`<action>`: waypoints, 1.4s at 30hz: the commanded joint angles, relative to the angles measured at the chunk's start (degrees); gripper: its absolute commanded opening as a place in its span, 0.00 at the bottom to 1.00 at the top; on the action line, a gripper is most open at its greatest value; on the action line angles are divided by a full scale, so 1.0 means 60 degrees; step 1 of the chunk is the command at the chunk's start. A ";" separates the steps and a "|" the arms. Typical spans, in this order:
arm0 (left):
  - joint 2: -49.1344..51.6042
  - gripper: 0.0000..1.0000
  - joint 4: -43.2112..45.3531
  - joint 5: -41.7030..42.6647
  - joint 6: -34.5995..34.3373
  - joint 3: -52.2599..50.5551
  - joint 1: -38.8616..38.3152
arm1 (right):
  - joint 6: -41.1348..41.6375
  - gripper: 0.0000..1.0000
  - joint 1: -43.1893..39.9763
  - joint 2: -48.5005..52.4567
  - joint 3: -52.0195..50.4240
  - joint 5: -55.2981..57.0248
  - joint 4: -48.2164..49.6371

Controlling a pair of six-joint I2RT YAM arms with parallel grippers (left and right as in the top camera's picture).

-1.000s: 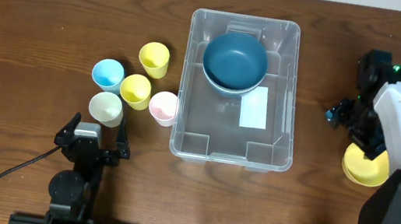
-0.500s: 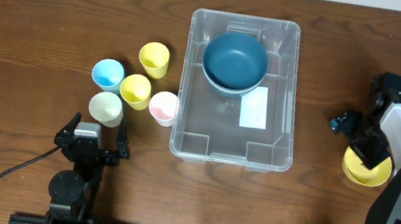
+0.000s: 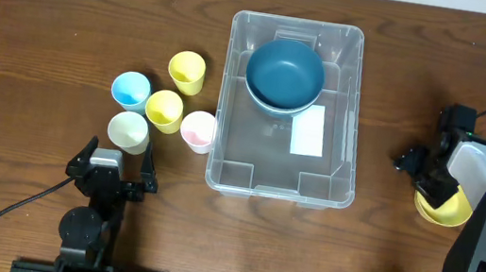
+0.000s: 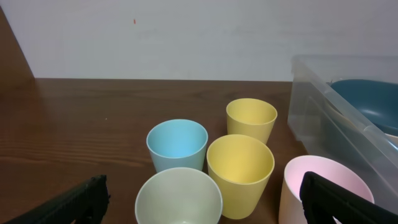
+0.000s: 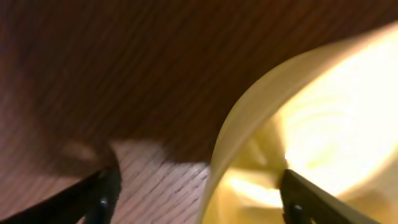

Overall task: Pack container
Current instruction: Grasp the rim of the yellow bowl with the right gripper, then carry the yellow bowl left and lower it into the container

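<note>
Right gripper [image 3: 426, 173] spread open, jaws astride rim of yellow round plastic bowl [image 3: 447, 209] near right bench edge; no grip yet. Left gripper [image 4: 202, 202] open, empty, near front-left edge. Large clear plastic rectangular container [image 3: 228, 105] mid-bench, holding dark blue round bowl [image 3: 285, 73] stacked on a paler one at its far end, and a white sheet. Left to pack: yellow bowl, five small plastic cups [image 3: 163, 109] just left of container. Judged early stage.

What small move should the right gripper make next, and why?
Probably close the right gripper on the rim of the yellow bowl. In the right wrist view the rim passes between its open fingers, one outside the bowl and one inside, so a grasp seems ready.
</note>
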 commanded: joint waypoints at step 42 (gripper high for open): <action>-0.0007 0.98 -0.0310 -0.0007 0.0135 -0.0208 0.0033 | -0.4590 0.01 0.4200 -0.1621 0.7701 -0.3198 -0.3555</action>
